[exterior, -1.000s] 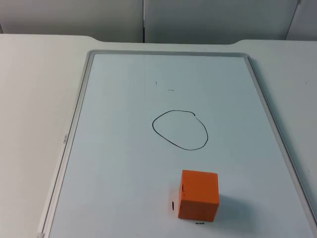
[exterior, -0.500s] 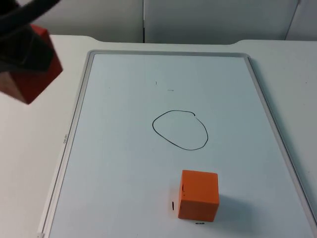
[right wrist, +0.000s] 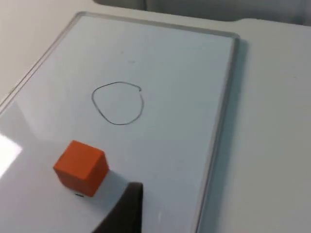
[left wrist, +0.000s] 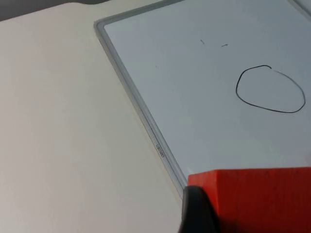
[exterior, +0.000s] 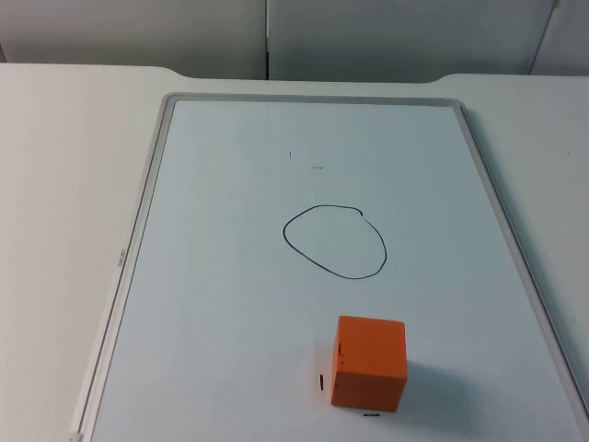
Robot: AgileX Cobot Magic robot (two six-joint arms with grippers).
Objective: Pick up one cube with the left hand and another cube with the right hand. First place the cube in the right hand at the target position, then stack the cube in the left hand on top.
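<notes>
Whiteboard (exterior: 230, 304) lies flat on the white counter (exterior: 55, 184), a hand-drawn black circle (exterior: 334, 241) near its middle, presumably the target position. Orange cube (exterior: 369, 363) sits on the board near the front edge, just nearer than the circle and slightly right of it, apart from the line. In the left wrist view a red cube (left wrist: 262, 199) sits against the black fingertip (left wrist: 197, 211) of the left claw; judged closed on that cube and carrying it above the counter at the board's left frame. Its fingers stand a little under half open, stopped by the cube. Right claw: one dark fingertip (right wrist: 127, 208) shows in the right wrist view, above the board just right of the orange cube (right wrist: 81, 167); it is open, and it holds nothing visible. Step in hand, as judged: right arm to take the orange cube while the left waits with its load. To do well: centre the right claw over the cube, fingers square to two opposite faces, descend until the pads span the mid-height, then close. Lift straight, clear of the board. Set it inside the circle with faces flat, so the red cube has a level seat. Risk: skewed grasp rotates the cube and spoils the stack.
</notes>
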